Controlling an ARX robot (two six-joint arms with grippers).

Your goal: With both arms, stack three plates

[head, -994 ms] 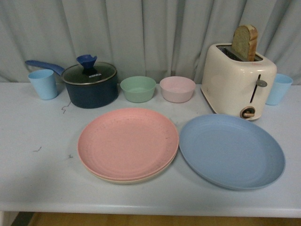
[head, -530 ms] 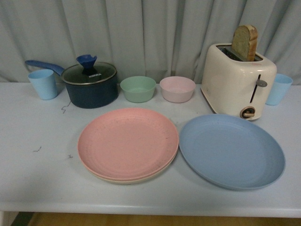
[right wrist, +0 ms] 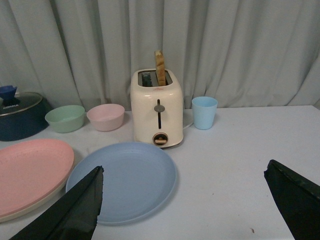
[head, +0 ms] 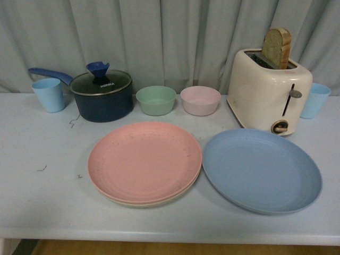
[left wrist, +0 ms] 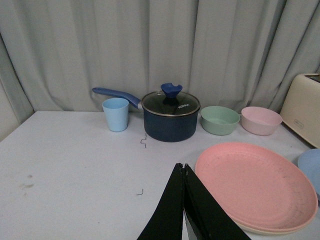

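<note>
My left gripper (left wrist: 181,169) is pinched closed on nothing, low over the table (left wrist: 75,165) near the pink plate (left wrist: 252,182), which lies on the cream plate (head: 149,204). My right gripper (right wrist: 182,175) is spread wide and empty, facing the blue plate (right wrist: 125,180) just beside that pair. The front view shows neither arm. The toaster (right wrist: 157,112) stands close behind the blue plate.

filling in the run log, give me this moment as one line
stage: two of three stacked | pink plate on beige plate | blue plate apart | left gripper shut | right gripper open
</note>
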